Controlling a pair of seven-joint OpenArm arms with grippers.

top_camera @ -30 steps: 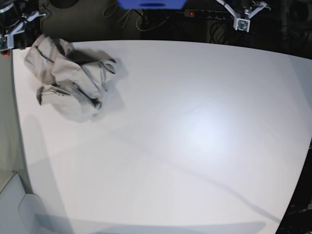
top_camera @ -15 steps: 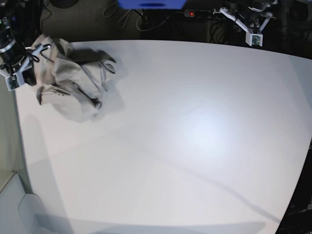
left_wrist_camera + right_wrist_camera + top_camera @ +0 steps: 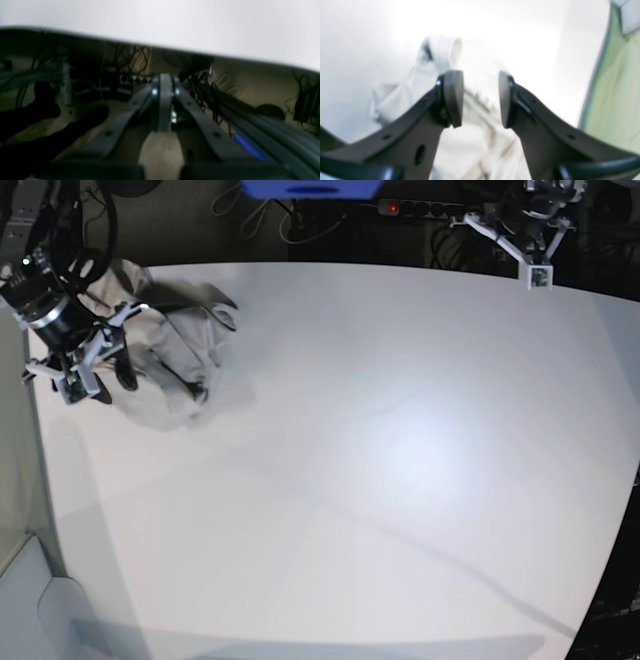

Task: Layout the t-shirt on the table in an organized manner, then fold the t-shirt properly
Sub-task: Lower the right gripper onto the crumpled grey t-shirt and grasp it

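Observation:
The t-shirt (image 3: 170, 345) lies crumpled in a heap at the far left corner of the white table (image 3: 400, 460). My right gripper (image 3: 100, 380) hovers over the heap's left side, open. In the right wrist view its fingers (image 3: 453, 97) stand apart with the pale, wrinkled t-shirt (image 3: 395, 102) blurred beneath them; nothing is pinched. My left gripper (image 3: 538, 272) hangs beyond the table's far right edge and is shut. The left wrist view shows that gripper (image 3: 165, 82) with its jaws pressed together and empty, over cables and floor, and the table (image 3: 175, 22) edge above it.
Behind the table's far edge lie a power strip (image 3: 420, 208), tangled cables and a blue object (image 3: 310, 188). A pale green surface (image 3: 15, 480) borders the table's left edge, also seen as a green surface (image 3: 615, 95) on the right of the right wrist view.
My right arm has swung from the far left corner down over the shirt, and its jaws have opened. My left arm shifted slightly to the right behind the far edge.

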